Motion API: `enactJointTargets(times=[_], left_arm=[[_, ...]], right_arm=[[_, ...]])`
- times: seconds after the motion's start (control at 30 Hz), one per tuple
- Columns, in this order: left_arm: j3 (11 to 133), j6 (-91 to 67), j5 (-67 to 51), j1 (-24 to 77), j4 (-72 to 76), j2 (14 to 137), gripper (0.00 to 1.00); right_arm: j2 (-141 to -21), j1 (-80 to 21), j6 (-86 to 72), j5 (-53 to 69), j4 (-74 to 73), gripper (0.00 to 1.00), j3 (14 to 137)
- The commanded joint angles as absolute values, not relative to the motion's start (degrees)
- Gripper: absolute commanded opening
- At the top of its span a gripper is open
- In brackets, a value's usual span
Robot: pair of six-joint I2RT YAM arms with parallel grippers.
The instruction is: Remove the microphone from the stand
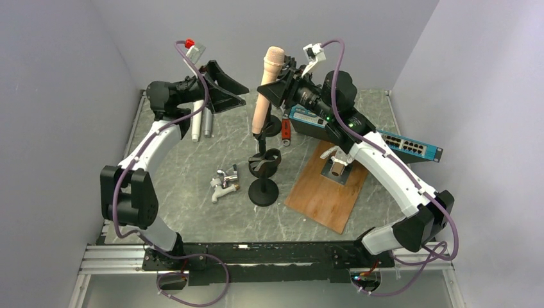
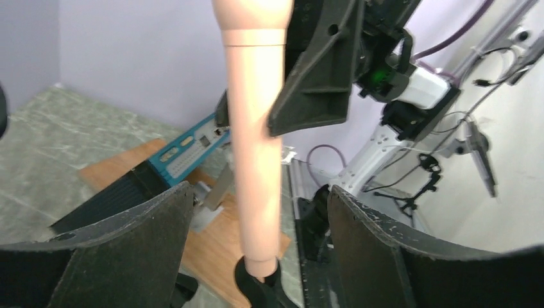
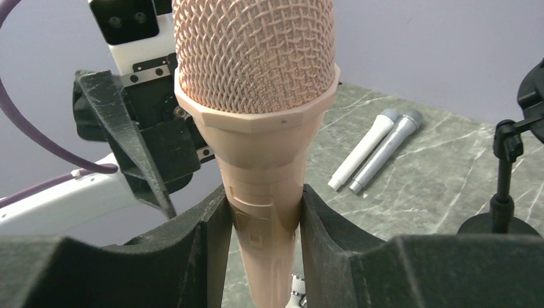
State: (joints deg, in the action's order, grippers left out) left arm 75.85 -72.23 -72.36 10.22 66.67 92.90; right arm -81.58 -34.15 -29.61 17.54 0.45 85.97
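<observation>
The pink microphone stands nearly upright, mesh head up. My right gripper is shut on its upper body just under the head, as the right wrist view shows. The microphone's tail sits right at the black clip of the stand; I cannot tell whether they touch. My left gripper is open and empty to the left of the microphone. In the left wrist view the microphone body shows between the spread fingers, farther off.
Two white and grey microphones lie at the back left. A metal faucet part lies left of the stand base. A wooden board with a metal fitting, a blue network switch and a red-handled tool are to the right.
</observation>
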Motion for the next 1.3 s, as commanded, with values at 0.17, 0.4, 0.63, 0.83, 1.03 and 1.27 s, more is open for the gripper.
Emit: enactJointTargets(times=[0.17,0.4,0.63,0.83,1.03,1.27], left_arm=[[83.2,-19.5,-59.9,14.4,2.2,82.7,0.79],[81.5,-24.7,-62.7,15.4,9.1,83.9,0.78],[84.1,-18.2,-60.6,18.6,0.7,83.9,0.67],[86.0,-14.6,-58.7,20.0,-5.0,83.8,0.54],[86.6,-12.5,-56.7,20.8,-7.3,83.2,0.05],[85.9,-10.6,-51.0,21.3,-8.9,81.6,0.00]], right_arm=[[-81.3,-34.0,-33.0,21.5,6.1,0.00,86.5],[-82.6,-34.0,-35.8,24.2,9.1,0.00,85.4],[-83.4,-34.0,-38.5,26.0,12.9,0.00,83.6],[-82.6,-34.2,-39.0,25.9,14.5,0.00,81.4],[-80.5,-34.2,-38.5,25.2,14.7,0.00,78.7],[-74.9,-34.1,-35.0,21.8,13.8,0.73,74.5]])
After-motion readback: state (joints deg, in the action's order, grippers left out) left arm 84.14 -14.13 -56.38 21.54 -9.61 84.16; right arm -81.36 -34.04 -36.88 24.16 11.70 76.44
